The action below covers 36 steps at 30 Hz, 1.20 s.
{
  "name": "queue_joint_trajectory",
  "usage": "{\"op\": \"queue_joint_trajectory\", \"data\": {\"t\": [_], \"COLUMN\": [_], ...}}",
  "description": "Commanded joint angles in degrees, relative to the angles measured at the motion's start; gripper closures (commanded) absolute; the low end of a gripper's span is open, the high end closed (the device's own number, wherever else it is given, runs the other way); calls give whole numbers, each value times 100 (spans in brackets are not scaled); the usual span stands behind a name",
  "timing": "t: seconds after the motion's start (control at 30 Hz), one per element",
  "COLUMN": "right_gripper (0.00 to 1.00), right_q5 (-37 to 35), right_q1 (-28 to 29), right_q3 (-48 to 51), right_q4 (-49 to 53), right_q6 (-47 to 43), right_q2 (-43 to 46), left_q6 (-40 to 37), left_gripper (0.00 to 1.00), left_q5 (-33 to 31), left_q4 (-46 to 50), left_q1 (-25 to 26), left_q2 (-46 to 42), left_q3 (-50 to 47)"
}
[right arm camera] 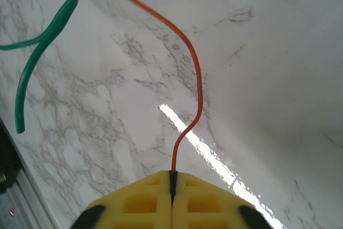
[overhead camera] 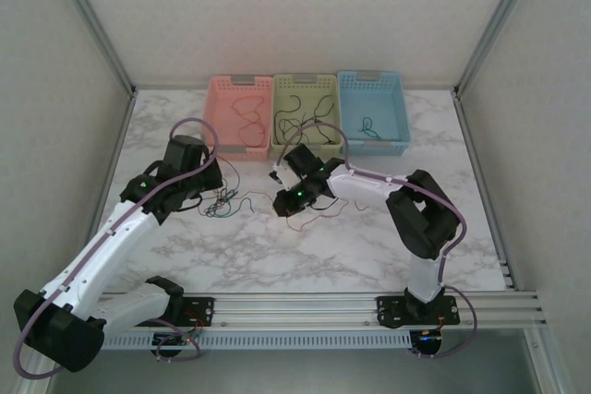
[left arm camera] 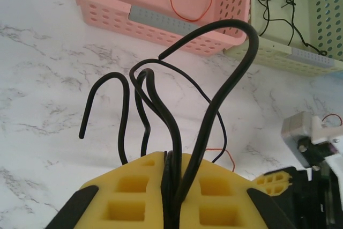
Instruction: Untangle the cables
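A small tangle of cables (overhead camera: 226, 202) lies on the marble table between my two grippers. My left gripper (left arm camera: 174, 156) is shut on a bundle of black cables (left arm camera: 214, 100), which rise from between its yellow pads and curl over the table. In the top view the left gripper (overhead camera: 209, 193) sits at the tangle's left side. My right gripper (right arm camera: 172, 174) is shut on one red-orange cable (right arm camera: 197, 79), which runs up and off to the left. A green cable (right arm camera: 32, 73) lies near it. The right gripper (overhead camera: 288, 208) is just right of the tangle.
Three baskets stand at the back: pink (overhead camera: 218, 89) with a red cable (left arm camera: 185, 9), green (overhead camera: 305, 80) with black cables (left arm camera: 284, 4), and blue (overhead camera: 371, 76) with a teal cable (overhead camera: 369, 126). The right arm's wrist (left arm camera: 316, 138) is close to my left gripper.
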State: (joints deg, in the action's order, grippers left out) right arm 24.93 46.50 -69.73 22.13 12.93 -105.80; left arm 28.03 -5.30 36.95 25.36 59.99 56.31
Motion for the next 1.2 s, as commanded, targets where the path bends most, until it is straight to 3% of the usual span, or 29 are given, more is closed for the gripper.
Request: {"op": "queue_joint_trajectory", "data": {"t": [0.0, 0.23, 0.6, 1.0, 1.17], "right_gripper": [100, 100, 100, 100, 100], "right_q5": [-382, -1220, -2617, -3563, -3161], "right_q1": [47, -337, -2234, -2862, -2948], "right_q3": [88, 597, 989, 883, 913], "right_q4": [3, 191, 1009, 1589, 1453], "right_q6": [-84, -76, 203, 574, 619], "right_q2": [642, 2204, 4405, 4591, 4621], "left_q6": [-34, -13, 1, 6, -9], "left_gripper": [100, 100, 100, 100, 100], "left_q5": [-237, -521, -728, -831, -790], "left_q4": [14, 166, 309, 464, 481], "left_q1": [-40, -40, -40, -40, -40], "left_q2": [-141, -243, -412, -547, -581], "left_q3": [-59, -85, -99, -18, -10]}}
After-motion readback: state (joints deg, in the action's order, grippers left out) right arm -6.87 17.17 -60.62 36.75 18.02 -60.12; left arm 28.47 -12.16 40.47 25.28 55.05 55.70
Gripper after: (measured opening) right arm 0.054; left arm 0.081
